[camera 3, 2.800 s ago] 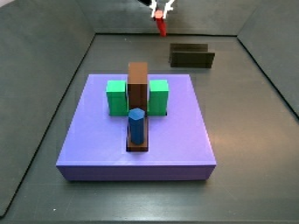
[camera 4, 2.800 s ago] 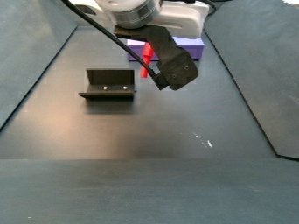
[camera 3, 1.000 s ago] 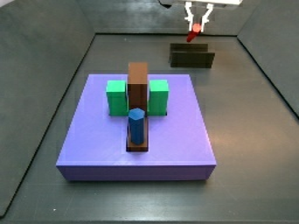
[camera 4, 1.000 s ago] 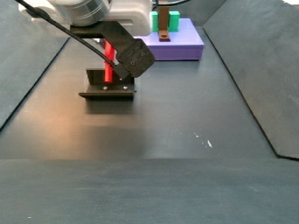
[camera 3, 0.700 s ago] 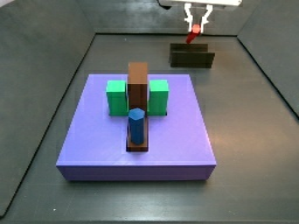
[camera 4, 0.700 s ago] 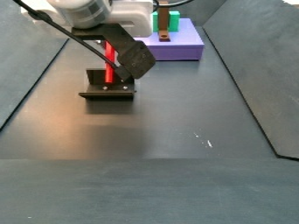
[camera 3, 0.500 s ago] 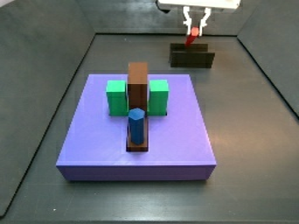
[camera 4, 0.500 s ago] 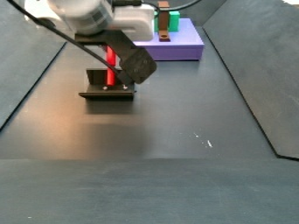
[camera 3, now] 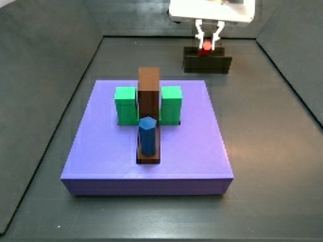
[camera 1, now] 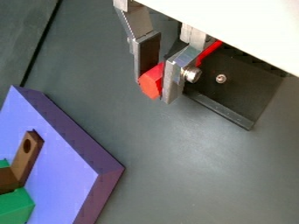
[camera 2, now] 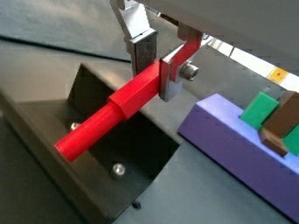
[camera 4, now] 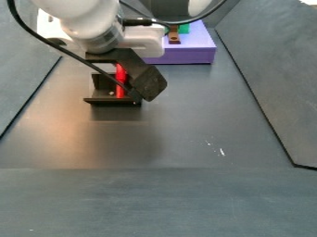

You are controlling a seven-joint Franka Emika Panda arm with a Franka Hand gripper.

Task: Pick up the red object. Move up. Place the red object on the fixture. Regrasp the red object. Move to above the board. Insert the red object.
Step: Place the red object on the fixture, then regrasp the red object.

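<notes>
With the gripper [camera 2: 162,68] low over the fixture [camera 2: 100,122], jaws clamped on the red object [camera 2: 114,112] whose free end reaches into it, an off-centre release could let it tip or roll out.

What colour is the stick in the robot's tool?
Bright red; the red object in the tool shows best in a wrist view.

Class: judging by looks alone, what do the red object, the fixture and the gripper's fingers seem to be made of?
Red object, shut in the gripper over the fixture: probably matte plastic, evenly coloured.
Fixture: likely dark, dull metal, thin flat walls with screws.
Fingers: apparently brushed metal, silver with a bolt.
</notes>
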